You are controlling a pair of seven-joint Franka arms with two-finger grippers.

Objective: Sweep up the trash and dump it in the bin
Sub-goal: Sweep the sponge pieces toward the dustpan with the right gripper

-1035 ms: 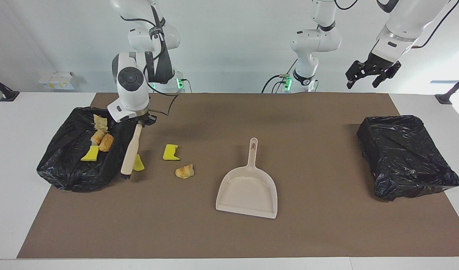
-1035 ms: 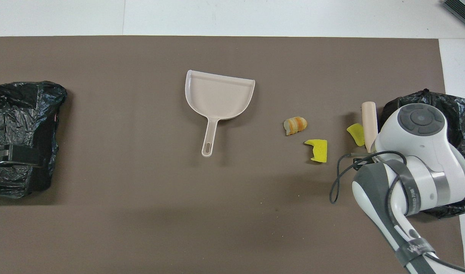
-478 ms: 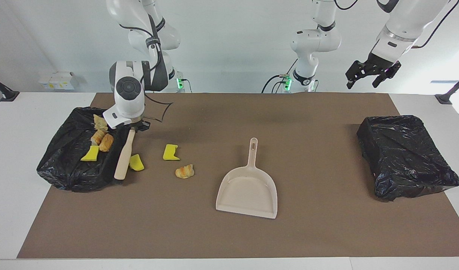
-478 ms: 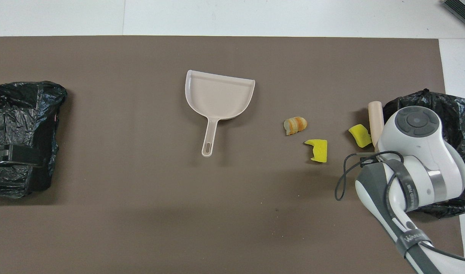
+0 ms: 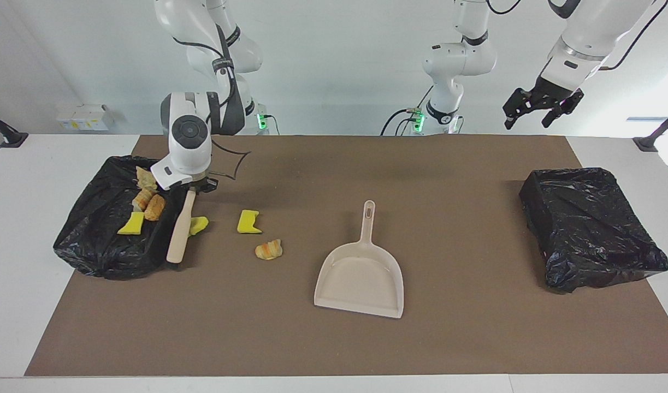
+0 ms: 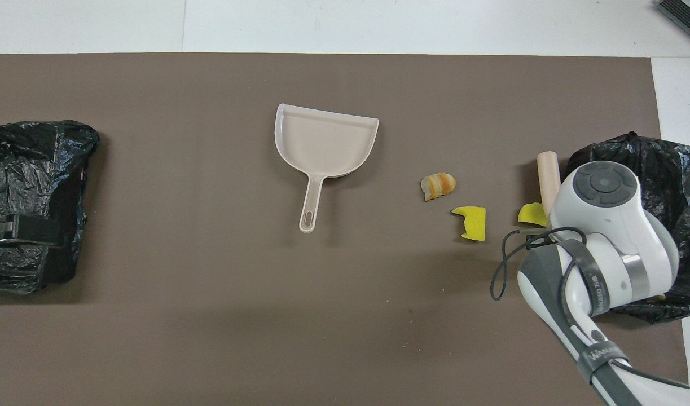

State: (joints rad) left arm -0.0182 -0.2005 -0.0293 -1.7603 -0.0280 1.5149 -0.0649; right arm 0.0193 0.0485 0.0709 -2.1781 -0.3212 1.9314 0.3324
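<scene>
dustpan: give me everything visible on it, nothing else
The dustpan is beige, smooth, plastic-looking, one piece: a wide shallow scoop with raised side and back walls and a narrow handle with a slotted hang hole at its tip. It lies flat and empty on the brown mat, near mid-table, handle pointing toward the robots, open lip away from them. Nothing touches it; the nearest trash, a golden-brown croissant-like piece, lies apart from it toward the right arm's end.
</scene>
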